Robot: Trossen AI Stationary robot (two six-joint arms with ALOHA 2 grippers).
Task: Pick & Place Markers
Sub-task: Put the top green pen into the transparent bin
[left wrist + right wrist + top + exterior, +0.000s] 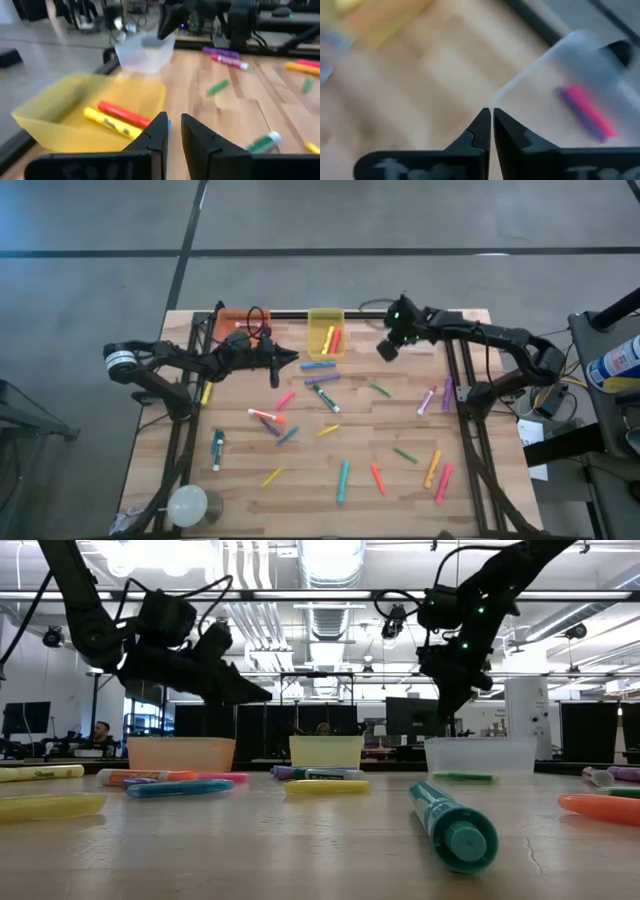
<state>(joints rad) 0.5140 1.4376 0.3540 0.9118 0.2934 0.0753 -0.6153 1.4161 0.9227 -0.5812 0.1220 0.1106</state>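
The table point(400, 425) is the big worry: most of the markers point(343, 480) lie scattered loose across it, some close together, and only a few sit in the bins along the far edge. Reaching into a cluster, I could nudge a neighbour and send it rolling, perhaps off the edge.

My left arm reaches toward the yellow bin point(60, 107), which holds a red marker point(123, 114) and a yellow marker point(106, 122). My left gripper point(171, 132) hangs near that bin's rim with its jaws narrow, a slim gap between them; I can't tell whether anything is pinched there. If I swing low, I judge I could clip the rim and shove the light bin.

My right gripper point(488, 122) hovers beside the clear bin point(580, 65), jaws pressed together on nothing. A pink marker point(586, 111) lies inside. Descending closed like this, I'd only poke whatever I aimed for.
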